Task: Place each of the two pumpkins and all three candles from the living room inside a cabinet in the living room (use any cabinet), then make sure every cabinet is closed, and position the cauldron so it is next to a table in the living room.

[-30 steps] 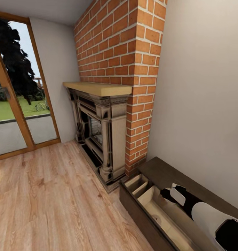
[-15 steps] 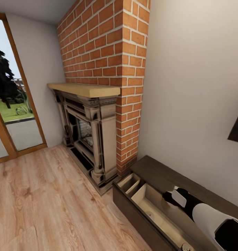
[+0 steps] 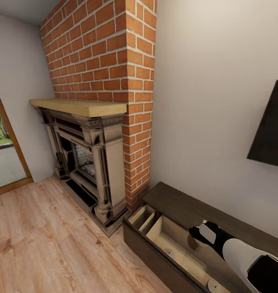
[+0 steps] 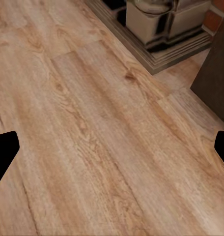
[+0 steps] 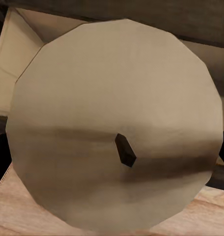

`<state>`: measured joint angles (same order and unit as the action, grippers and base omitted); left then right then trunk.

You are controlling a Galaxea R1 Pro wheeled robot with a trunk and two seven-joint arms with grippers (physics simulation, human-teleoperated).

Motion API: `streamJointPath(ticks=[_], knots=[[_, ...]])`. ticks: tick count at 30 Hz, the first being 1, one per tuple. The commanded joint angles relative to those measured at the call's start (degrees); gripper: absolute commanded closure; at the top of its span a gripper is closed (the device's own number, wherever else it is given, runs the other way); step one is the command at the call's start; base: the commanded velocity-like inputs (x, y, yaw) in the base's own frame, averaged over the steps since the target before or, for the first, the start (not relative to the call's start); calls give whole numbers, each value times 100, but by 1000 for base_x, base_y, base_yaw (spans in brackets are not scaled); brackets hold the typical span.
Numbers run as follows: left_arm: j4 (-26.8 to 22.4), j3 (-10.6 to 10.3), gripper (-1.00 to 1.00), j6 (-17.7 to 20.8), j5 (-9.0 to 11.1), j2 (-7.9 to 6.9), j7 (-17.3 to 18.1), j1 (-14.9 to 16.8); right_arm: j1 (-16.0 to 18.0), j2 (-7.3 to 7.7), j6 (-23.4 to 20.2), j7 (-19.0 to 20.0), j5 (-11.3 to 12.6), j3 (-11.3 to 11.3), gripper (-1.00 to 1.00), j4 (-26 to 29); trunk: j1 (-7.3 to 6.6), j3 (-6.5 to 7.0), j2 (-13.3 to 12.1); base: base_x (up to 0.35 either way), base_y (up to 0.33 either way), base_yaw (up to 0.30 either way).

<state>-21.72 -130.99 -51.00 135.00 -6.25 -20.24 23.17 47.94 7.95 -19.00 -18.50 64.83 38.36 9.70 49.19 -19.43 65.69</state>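
The long dark brown cabinet stands against the wall at the lower right, with its drawer pulled out and its pale inside showing. Over the drawer my right gripper is shut on a beige candle. In the right wrist view the candle's flat top with its dark wick is close up, inside my right gripper. A pale round thing lies further along the drawer; I cannot tell what it is. My left gripper hangs open over the wood floor. The pumpkins are out of view.
A brick chimney with a stone fireplace and wooden mantel stands left of the cabinet. A black screen hangs on the wall above the cabinet. Wood floor spreads to the left, and a glass door is at the far left.
The camera has swung to the right, so the fireplace and door slid left and the black screen came into view. My right arm stays over the open drawer with the candle.
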Motion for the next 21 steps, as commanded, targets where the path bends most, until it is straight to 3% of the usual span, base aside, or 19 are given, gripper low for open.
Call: streamJointPath(ticks=[1, 8, 14, 16, 18, 20, 21], knots=[[-19, -47, -100, -24, 0, -2, -47, 12, 4, 5, -24, -39, 48, 40, 100, 16, 4, -3, 5, 218, 190, -274], [-18, -27, -100, -32, 0, 23, -93, 12, 1, 5, -24, -40, 48, 40, 100, 21, 4, 22, 5, 56, 52, -264], [-17, 30, -100, -6, 0, 30, -107, 12, 3, -14, -16, -9, 40, 54, 100, 23, 91, -45, 165, 3, 3, -53], [-15, 277, -100, 99, 0, 17, -96, 12, -1, -23, -13, -1, 37, 54, 100, 23, 135, -81, 245, 0, 0, -6], [-11, 736, -100, 490, 0, -5, -76, 8, -3, -29, -7, 6, 31, 56, 100, 23, 179, -117, 326, 0, 0, -3], [-7, 1081, -100, 1187, 0, -17, -56, 17, -4, -56, 1, 10, 25, 57, 100, 23, 223, -153, 406, 0, 0, -1], [6, 1207, -100, 1758, 0, -13, -49, 179, -4, -86, 10, 11, 20, 57, 100, 23, 245, -170, 446, 0, 0, 0]])
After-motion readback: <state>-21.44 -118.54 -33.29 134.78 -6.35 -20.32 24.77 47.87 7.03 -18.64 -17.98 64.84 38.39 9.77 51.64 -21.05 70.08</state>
